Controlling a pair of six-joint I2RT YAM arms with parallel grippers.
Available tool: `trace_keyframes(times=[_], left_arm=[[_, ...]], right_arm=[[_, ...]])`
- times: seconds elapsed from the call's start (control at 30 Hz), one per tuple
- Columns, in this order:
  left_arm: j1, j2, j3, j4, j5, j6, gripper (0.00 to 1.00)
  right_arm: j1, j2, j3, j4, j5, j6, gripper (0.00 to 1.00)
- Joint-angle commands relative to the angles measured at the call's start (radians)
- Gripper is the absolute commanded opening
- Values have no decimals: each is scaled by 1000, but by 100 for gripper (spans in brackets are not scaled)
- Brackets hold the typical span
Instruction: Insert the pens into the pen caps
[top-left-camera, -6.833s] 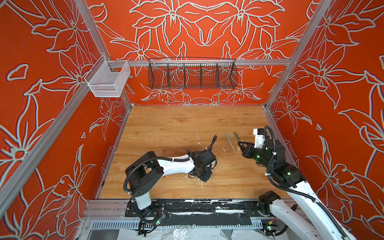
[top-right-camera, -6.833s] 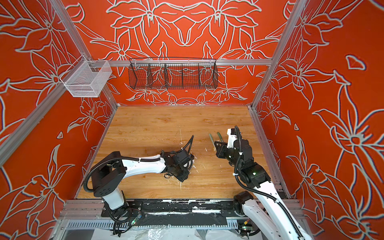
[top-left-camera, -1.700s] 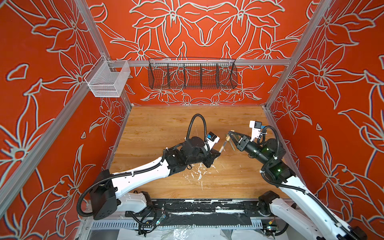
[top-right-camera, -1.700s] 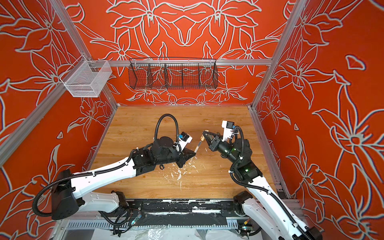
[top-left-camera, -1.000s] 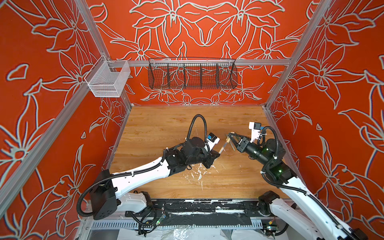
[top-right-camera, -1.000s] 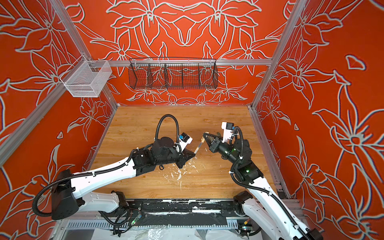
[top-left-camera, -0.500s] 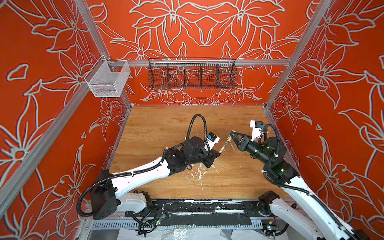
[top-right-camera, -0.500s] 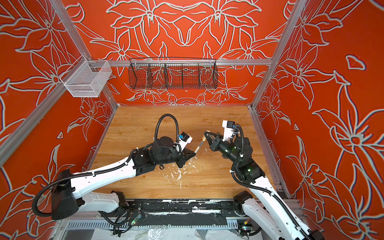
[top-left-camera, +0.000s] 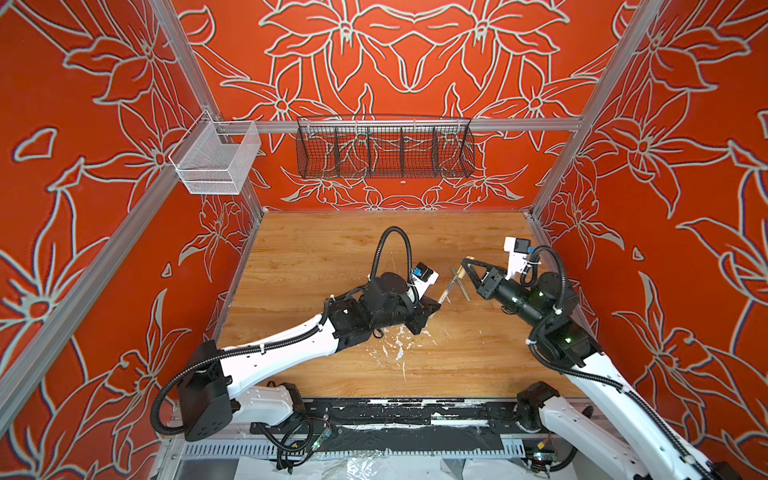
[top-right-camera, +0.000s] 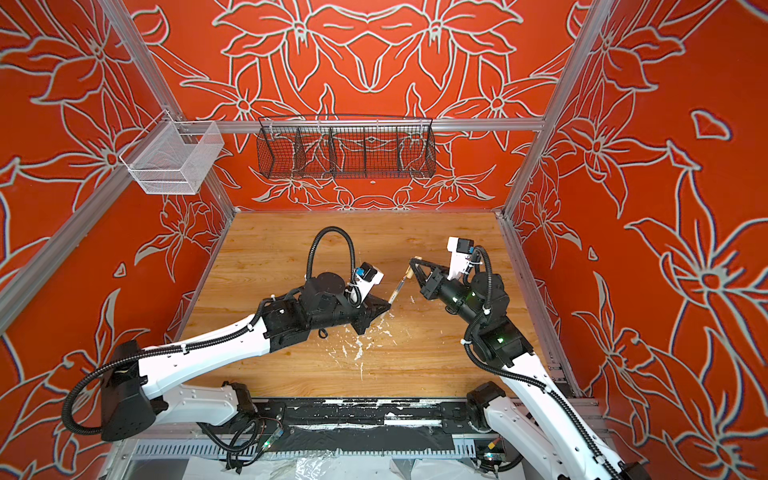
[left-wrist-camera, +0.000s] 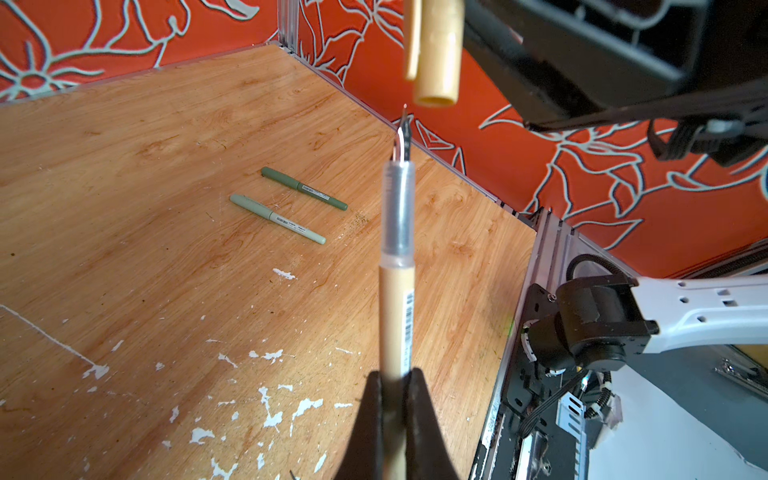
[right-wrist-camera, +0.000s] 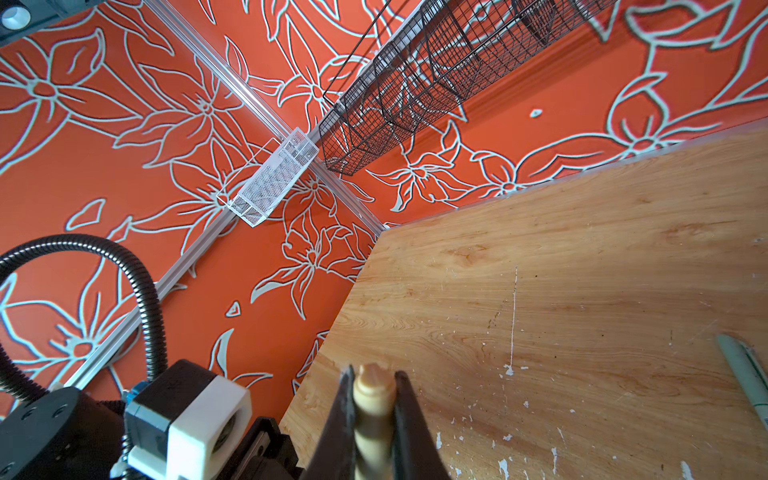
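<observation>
Beige on beige: the left gripper, fingers clamped on the barrel of the beige pen, holds it clear of the wooden table. In a top view its dark nib points toward 1 o'clock. The right gripper, fingers pinched on the closed end of the beige cap, presents the open mouth toward 7 o'clock, so the two arms face each other for a mid-air join. The left wrist view shows the nib just short of the cap's mouth and slightly to one side of it, so insertion has apparently not begun. A small sideways correction looks needed first.

Toward 3 o'clock on the table lie the dark green pen and the pale green pen, side by side and apart. Both look already capped.

In the earliest picture the left gripper worked low over the table and the right one well above it, the left nearer the front edge at 5 o'clock. They have since risen and met near the right side. Over the last second the pose has barely changed, and the two green pens have not moved.
</observation>
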Motion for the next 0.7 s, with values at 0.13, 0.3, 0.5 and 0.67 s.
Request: trace_keyframes(times=[0.13, 0.3, 0.5, 0.67], left_arm=[[5, -16, 9, 32, 1, 11, 0], [5, -13, 10, 33, -5, 11, 0], [5, -10, 13, 36, -1, 10, 0], [5, -11, 13, 36, 3, 12, 0]], right_arm=[[3, 1, -43, 66, -39, 65, 0], [3, 1, -48, 64, -52, 71, 0], [3, -1, -69, 78, -54, 86, 0], [3, -10, -92, 112, -27, 101, 0]])
